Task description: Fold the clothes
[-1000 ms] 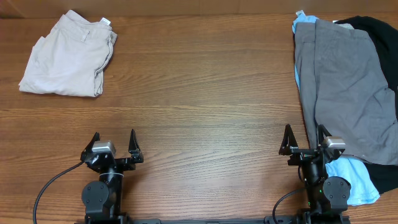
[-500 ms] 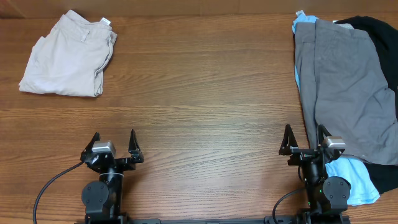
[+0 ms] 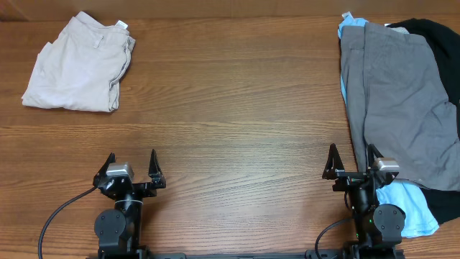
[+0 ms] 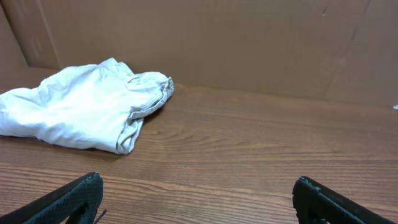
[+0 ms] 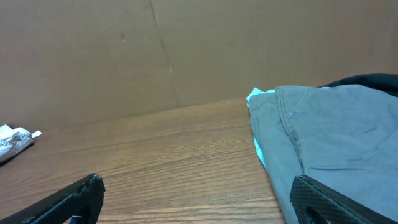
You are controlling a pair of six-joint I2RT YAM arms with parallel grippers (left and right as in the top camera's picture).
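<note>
Left gripper [image 3: 131, 158]: jaws wide apart, nothing held, near front edge of table [image 3: 237, 108].
Right gripper [image 3: 351, 152]: likewise wide, empty, just beside pile.
Grey shorts [image 3: 402, 101]: spread on top at right edge, over light-blue T-shirt [image 3: 411, 210] and black garment [image 3: 438, 32], mostly covered, possibly shirt.
Beige shorts [image 3: 75, 68]: folded, far left corner.

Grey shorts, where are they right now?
Overhead, the grey shorts lie at the far right, atop the light-blue T-shirt and black T-shirt, just ahead of the right hand.
</note>
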